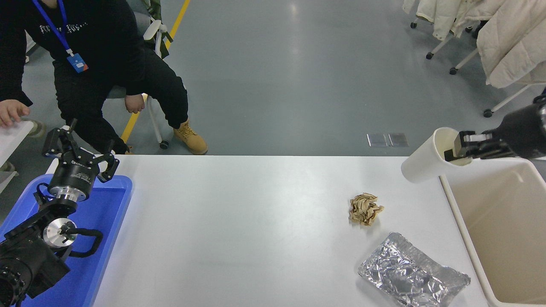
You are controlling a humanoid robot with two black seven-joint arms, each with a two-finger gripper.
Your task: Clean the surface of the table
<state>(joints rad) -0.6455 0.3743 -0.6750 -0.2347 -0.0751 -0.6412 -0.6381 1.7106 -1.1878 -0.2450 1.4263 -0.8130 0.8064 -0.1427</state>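
The white table surface (239, 221) fills the middle of the head view. A crumpled brown paper ball (365, 208) and a crumpled silver foil wrapper (411, 273) lie on its right part. My right gripper (460, 151) comes in from the right edge and is shut on the rim of a white paper cup (424, 160). The cup is tilted and held in the air over the far left corner of the beige bin (465, 232). My left gripper (79, 149) is parked open and empty above the blue tray (108, 238) at the lower left.
A person in black sits at the far left side, one hand (12, 111) on a white surface beside the table. Chairs draped with light coats (507, 38) stand on the floor at the far right.
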